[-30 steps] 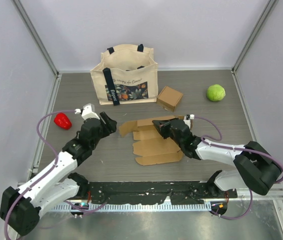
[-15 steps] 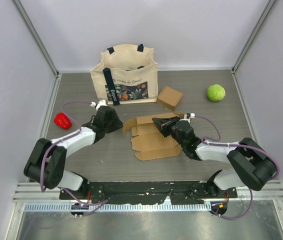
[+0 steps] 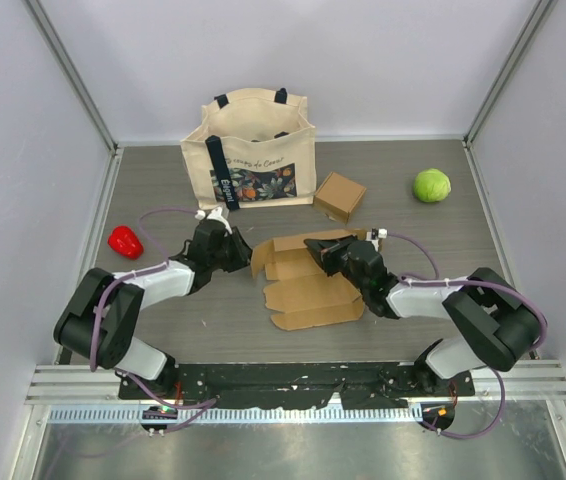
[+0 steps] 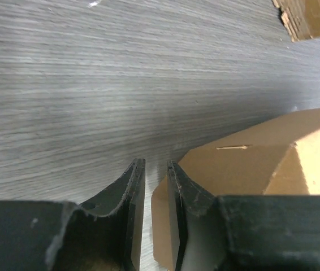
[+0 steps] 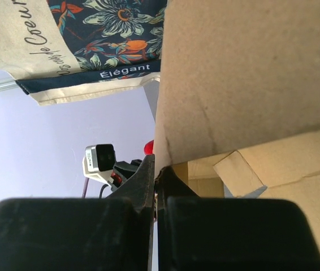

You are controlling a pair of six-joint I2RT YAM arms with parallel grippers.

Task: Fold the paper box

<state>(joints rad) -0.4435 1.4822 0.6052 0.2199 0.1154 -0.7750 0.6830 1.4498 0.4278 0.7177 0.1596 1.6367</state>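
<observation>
As the box point(image 3: 308, 295) lay unfolded on the table point(image 3: 163, 200), we saw it in front of the bag point(image 3: 253, 150), on the side nearer the arms, with its flaps spread out and one flap raised at the edge closest to the bag.

The right gripper point(image 3: 315, 250) was clamped on that raised flap. In the right wrist view its fingers point(image 5: 146, 169) met on the cardboard edge with no gap.

The left gripper point(image 3: 241, 250) sat low at the box's left corner, in front of the bag. Its fingers point(image 4: 134, 186) stood a narrow way apart, and the rounded flap edge lay against the inner side of one of them. We could not tell whether they pinched it.

On the bag we read "Élégant" in white on a dark band down the left side of the flower print. Above that, dark script on the cream cloth ended in "Coeur".

A carton point(image 3: 340, 196) stood closed just right of the bag, and a green ball point(image 3: 431, 185) lay farther right. A red thing point(image 3: 125, 241) lay left of the bag and nearer the arms.
</observation>
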